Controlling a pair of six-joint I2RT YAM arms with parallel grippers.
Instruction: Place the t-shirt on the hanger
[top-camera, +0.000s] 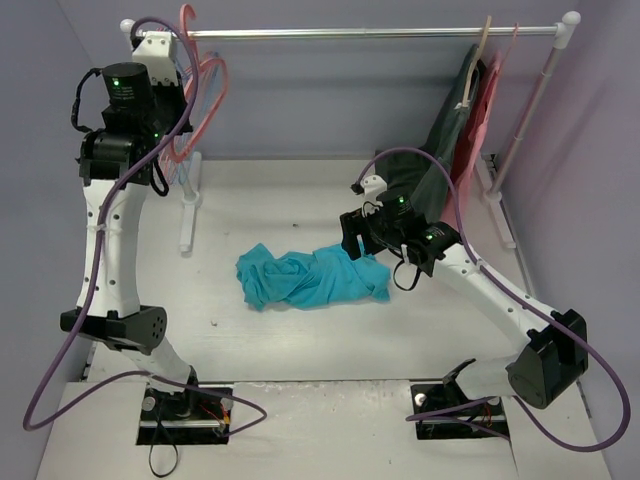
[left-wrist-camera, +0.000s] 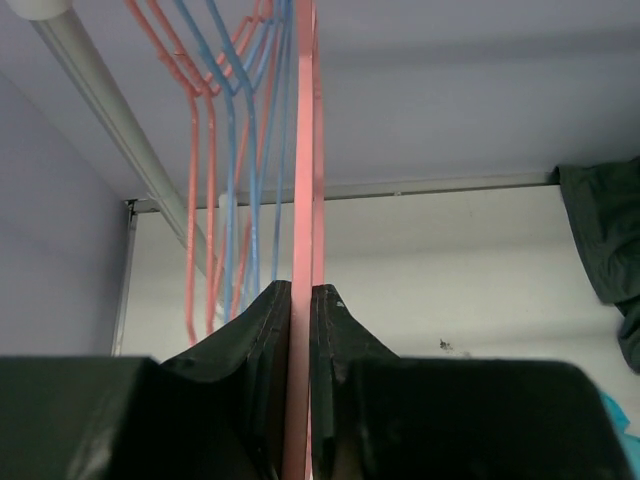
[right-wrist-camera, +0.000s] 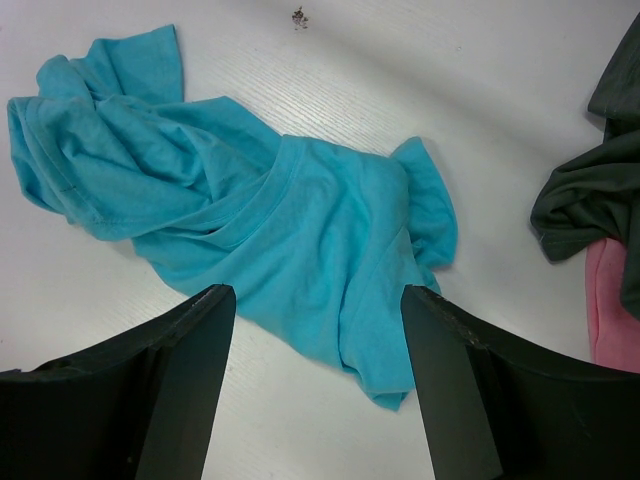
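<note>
The teal t-shirt (top-camera: 310, 278) lies crumpled on the white table and fills the right wrist view (right-wrist-camera: 250, 200). My right gripper (top-camera: 360, 245) is open and empty, well above the shirt's right end. My left gripper (top-camera: 185, 120) is raised at the left end of the rail. In the left wrist view it is shut (left-wrist-camera: 300, 288) on a bar of the salmon-pink hanger (left-wrist-camera: 303, 150). That hanger hangs at the rail's left end (top-camera: 213, 80).
A metal rail (top-camera: 370, 32) spans the back on two posts. More pink and light-blue hangers (left-wrist-camera: 215, 150) hang beside the gripped one. A dark grey-green garment (top-camera: 445, 150) and a pink garment (top-camera: 487, 110) hang at the right, also in the right wrist view (right-wrist-camera: 590, 200).
</note>
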